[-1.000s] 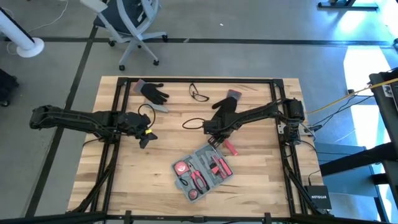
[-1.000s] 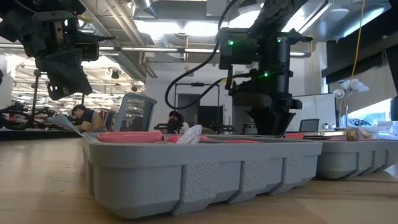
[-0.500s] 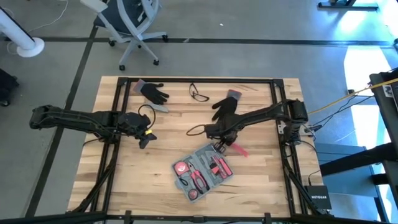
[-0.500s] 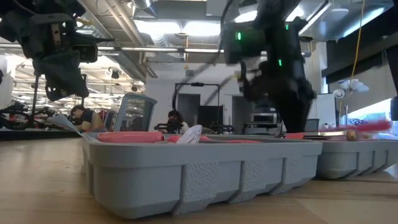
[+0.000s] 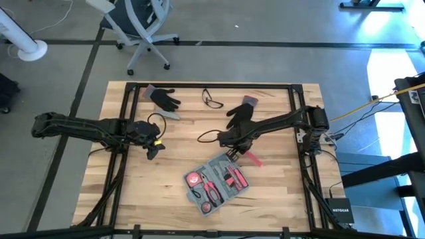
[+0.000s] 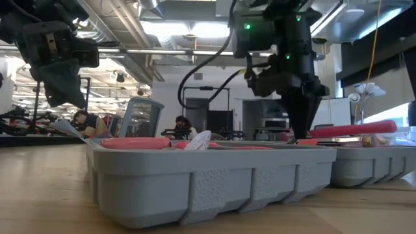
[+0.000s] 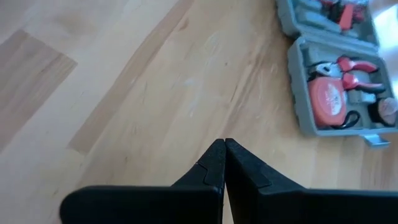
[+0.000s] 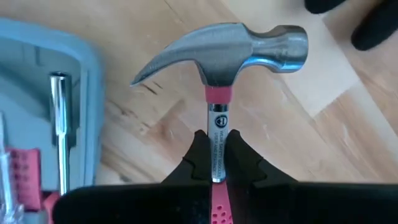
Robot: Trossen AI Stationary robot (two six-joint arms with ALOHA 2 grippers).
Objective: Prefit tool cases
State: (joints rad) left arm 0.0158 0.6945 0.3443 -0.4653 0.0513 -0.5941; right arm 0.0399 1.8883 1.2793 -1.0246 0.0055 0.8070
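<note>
Your right gripper (image 8: 217,163) is clamped on the shaft of a pink-handled hammer (image 8: 227,46), holding it above the wooden table (image 5: 279,192) just beside the upper edge of the open tool case (image 5: 216,180). The case lies near the table's front centre, with pink and black tools set in its recesses. Your left gripper (image 7: 224,163) hovers over bare wood well to the left, fingers pressed together on nothing.

"netgear" shows on the black box (image 5: 343,214) beside the table
</note>
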